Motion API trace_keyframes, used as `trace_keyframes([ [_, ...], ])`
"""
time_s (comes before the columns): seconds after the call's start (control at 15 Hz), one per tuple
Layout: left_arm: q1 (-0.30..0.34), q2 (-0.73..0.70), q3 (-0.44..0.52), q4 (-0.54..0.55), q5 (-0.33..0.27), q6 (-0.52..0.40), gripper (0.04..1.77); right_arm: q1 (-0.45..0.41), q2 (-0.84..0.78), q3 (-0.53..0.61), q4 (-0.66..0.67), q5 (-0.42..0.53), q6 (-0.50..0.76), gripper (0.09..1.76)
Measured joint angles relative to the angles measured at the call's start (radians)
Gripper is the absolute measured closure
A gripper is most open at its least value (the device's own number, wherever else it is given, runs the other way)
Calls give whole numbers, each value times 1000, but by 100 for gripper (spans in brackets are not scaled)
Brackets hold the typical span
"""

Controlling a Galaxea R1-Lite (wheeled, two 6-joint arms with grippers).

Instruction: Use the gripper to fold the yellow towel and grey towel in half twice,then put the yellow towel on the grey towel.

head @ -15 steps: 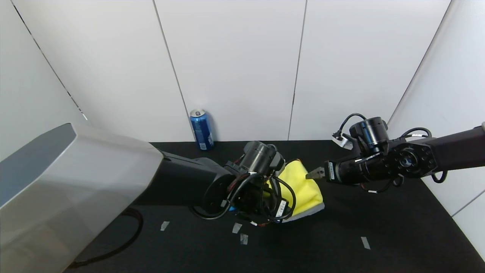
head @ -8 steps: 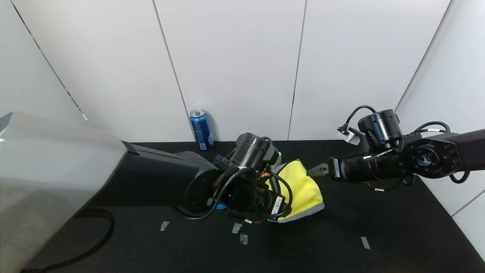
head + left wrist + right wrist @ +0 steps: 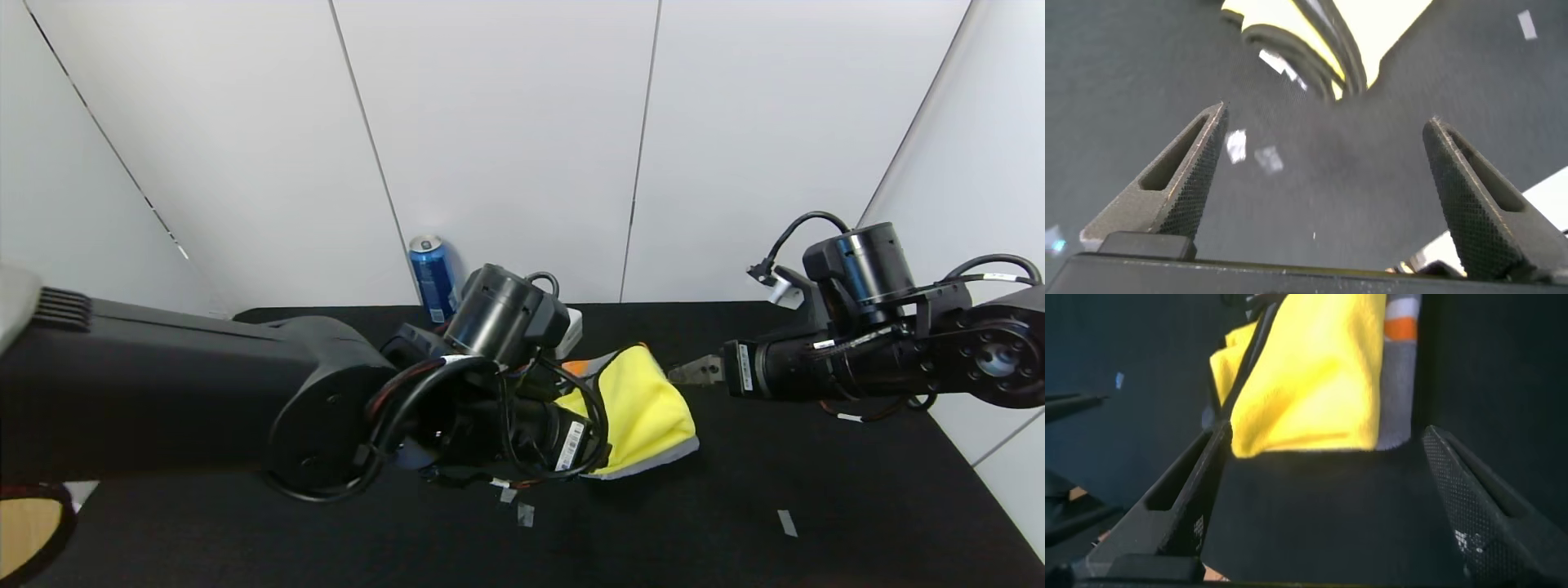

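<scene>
The folded yellow towel point(image 3: 645, 408) lies on the folded grey towel point(image 3: 663, 457), whose pale edge and orange patch show around it, mid-table. In the right wrist view the yellow towel point(image 3: 1306, 384) and grey towel point(image 3: 1398, 400) lie just beyond the jaws. My right gripper point(image 3: 684, 374) is open and empty, just right of the towels and clear of them. My left gripper point(image 3: 1327, 114) is open and empty above bare black table beside the yellow towel point(image 3: 1388, 33). In the head view it is hidden behind its own wrist, left of the towels.
A blue can point(image 3: 433, 278) stands at the back of the black table point(image 3: 857, 490) by the white wall. Small tape marks point(image 3: 525, 514) lie near the front, another point(image 3: 787, 523) at the front right. The left arm fills the left foreground.
Both arms have risen from the towels: the right gripper moved up and a little right, and the left arm moved up and a little left. The stacked towels have not moved.
</scene>
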Motion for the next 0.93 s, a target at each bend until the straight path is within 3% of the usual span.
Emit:
trace_keyframes([
  [0.47, -50, -212, 153, 4, 78, -2, 11, 65, -223, 177, 5, -83, 6, 15],
  [0.93, -37, -458, 301, 80, 116, 6, 10, 81, -440, 319, 6, -170, 15, 15],
])
